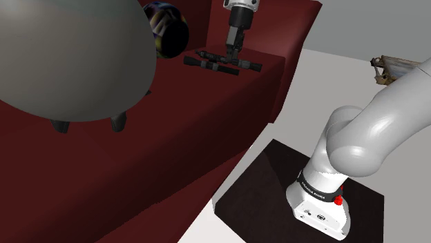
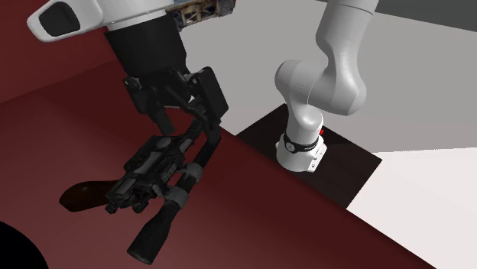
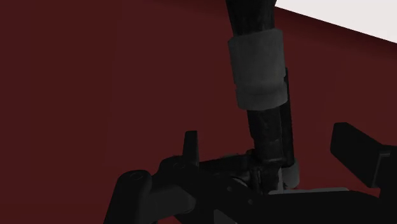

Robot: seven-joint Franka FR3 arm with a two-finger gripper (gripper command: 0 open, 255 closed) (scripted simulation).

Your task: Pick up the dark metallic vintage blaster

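straddling the dark blaster (image 2: 153,187) at its middle, the gripper (image 2: 189,134) has its fingers apart, not yet clasping: the step just ahead of the grasp, i judge. the blaster lies flat on the dark red couch (image 1: 173,138). next comes a squeeze shut, then a straight lift. in the shoulder view a patterned ball (image 1: 168,29) sits at ten o'clock of the blaster and a big grey rounded thing (image 1: 69,55) at eight; neither blocks.

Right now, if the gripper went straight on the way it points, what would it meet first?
The blaster, lying between the gripper's open fingers; then probably the dark red surface beneath.
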